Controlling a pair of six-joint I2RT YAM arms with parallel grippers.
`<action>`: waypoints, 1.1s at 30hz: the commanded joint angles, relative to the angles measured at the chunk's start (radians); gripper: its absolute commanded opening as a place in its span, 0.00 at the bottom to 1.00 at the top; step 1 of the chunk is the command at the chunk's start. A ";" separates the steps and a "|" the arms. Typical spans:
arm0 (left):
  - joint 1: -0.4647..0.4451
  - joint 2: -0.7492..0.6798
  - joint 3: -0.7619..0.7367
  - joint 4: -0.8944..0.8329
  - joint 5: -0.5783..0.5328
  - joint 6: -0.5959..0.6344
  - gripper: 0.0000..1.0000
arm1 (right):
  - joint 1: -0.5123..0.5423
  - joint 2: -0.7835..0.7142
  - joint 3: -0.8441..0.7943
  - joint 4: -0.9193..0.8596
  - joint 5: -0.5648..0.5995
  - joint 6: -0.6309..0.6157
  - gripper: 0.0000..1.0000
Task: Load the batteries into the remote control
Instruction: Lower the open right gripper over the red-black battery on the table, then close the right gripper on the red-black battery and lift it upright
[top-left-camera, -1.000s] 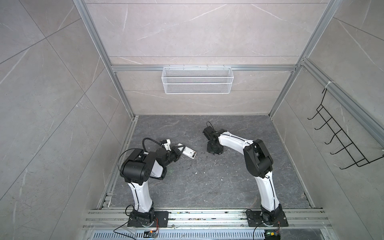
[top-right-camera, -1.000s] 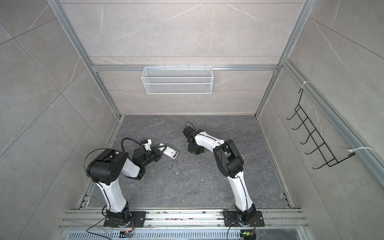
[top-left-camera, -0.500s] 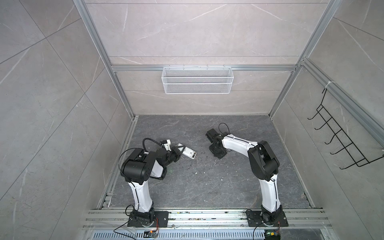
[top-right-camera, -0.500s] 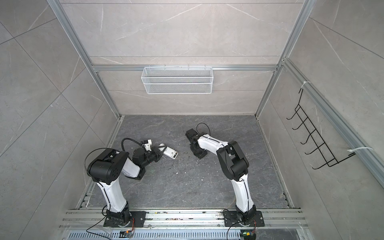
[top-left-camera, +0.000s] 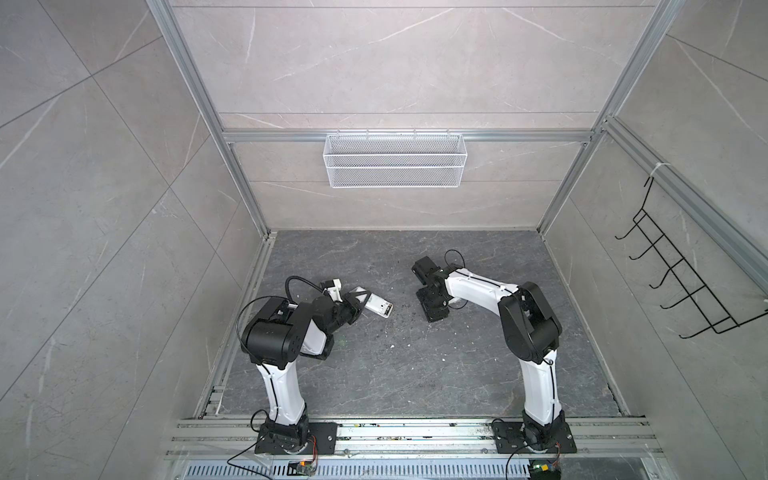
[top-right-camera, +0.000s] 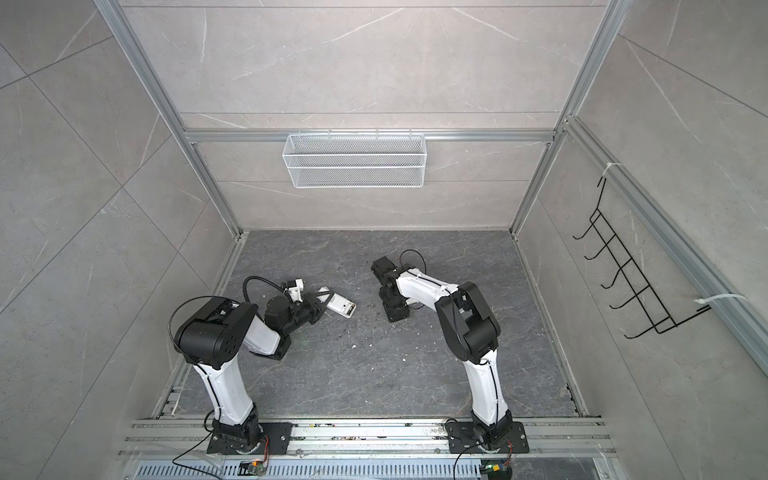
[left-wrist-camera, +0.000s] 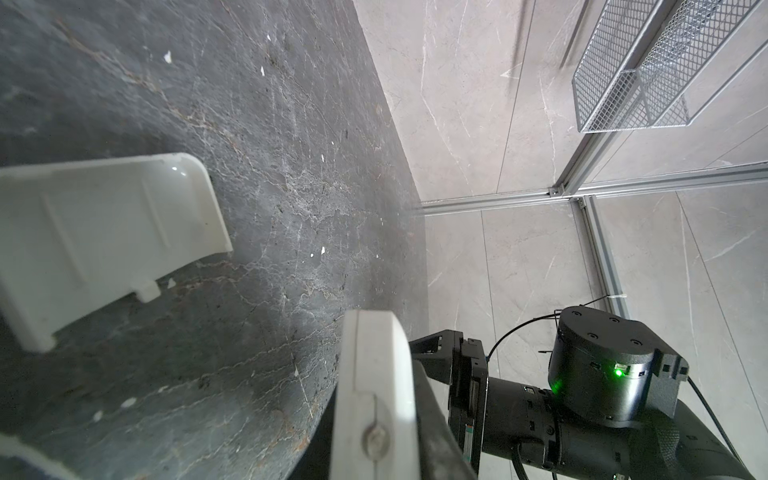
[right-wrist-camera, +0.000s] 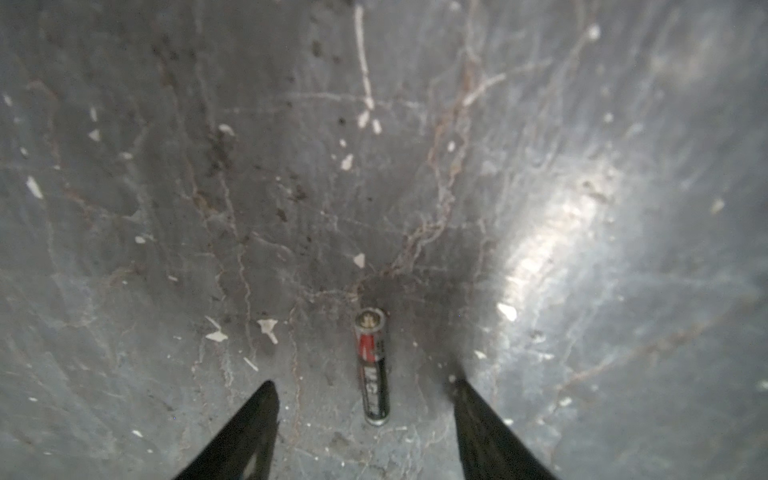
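Overhead, in both top views, the left gripper (top-left-camera: 362, 300) clamps the remote control (top-left-camera: 380, 308); the right gripper (top-left-camera: 434, 322) points down, well apart. Left wrist: a loose white cover (left-wrist-camera: 104, 241) lies beside the remote. Right wrist: spread, empty jaws straddle one battery (right-wrist-camera: 372, 370) on the floor (right-wrist-camera: 582, 124), which may roll or squirt free as they close.

remote control (left-wrist-camera: 374, 374) — cropped, blurred
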 joint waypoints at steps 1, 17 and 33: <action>0.004 -0.010 0.019 0.073 0.011 0.008 0.00 | 0.017 -0.068 -0.091 -0.076 0.075 -0.089 0.81; 0.003 -0.003 0.019 0.073 0.011 0.010 0.00 | 0.073 -0.140 -0.073 -0.096 0.223 -1.650 0.70; 0.003 -0.016 0.016 0.073 0.016 0.016 0.00 | 0.073 -0.030 -0.043 -0.077 0.264 -1.763 0.59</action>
